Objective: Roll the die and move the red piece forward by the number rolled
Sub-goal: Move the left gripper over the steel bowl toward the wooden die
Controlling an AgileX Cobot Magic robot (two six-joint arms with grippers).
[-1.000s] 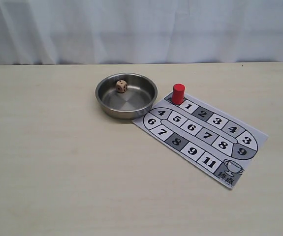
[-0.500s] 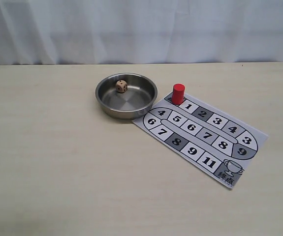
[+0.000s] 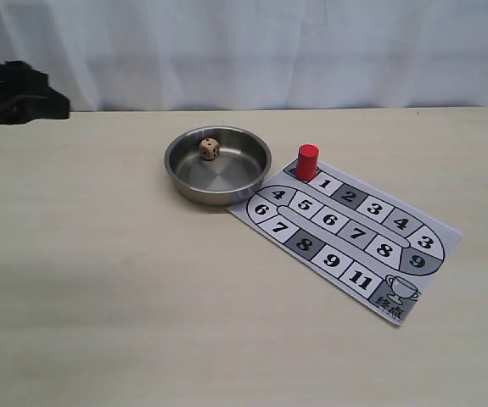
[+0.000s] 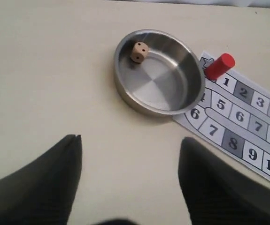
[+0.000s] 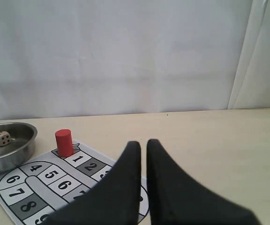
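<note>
One newcomer: the left tool [image 4: 131, 139], spread wide, enters at far left; right tool [image 5: 143, 143] pressed together.

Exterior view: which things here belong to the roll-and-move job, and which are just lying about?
Belongs to the job:
die, lying inside the steel bowl
red piece, upright beside square 1
numbered game board, which the piece stands on

Not part of it:
white curtain behind
table, only the support
</note>
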